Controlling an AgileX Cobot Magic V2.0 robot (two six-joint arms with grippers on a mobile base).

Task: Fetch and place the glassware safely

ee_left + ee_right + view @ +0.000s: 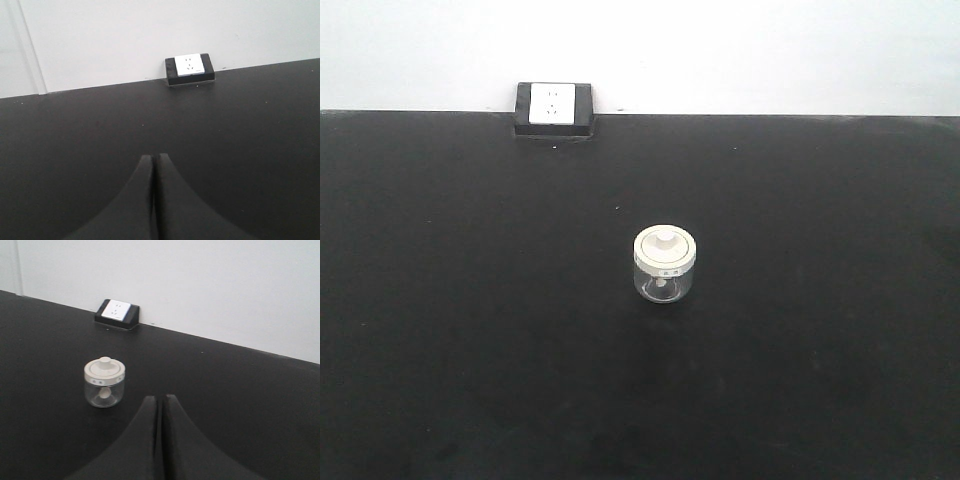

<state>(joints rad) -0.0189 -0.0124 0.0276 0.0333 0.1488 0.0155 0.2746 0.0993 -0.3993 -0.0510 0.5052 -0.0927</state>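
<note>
The glassware (664,264) is a small squat clear jar with a cream-white knobbed lid, standing upright near the middle of the black table (470,330). A tiny whitish spoon shows through its glass in the right wrist view, where the jar (104,382) stands ahead and to the left of my right gripper (160,399). That gripper is shut with nothing in it, about a jar's width away. My left gripper (153,157) is also shut and empty over bare tabletop; the jar is out of its view. Neither gripper appears in the front view.
A black block with a white socket face (554,108) sits at the table's far edge against the white wall (740,50). The same socket block (190,70) lies far ahead of the left gripper, and the socket block (117,313) lies beyond the jar in the right wrist view.
</note>
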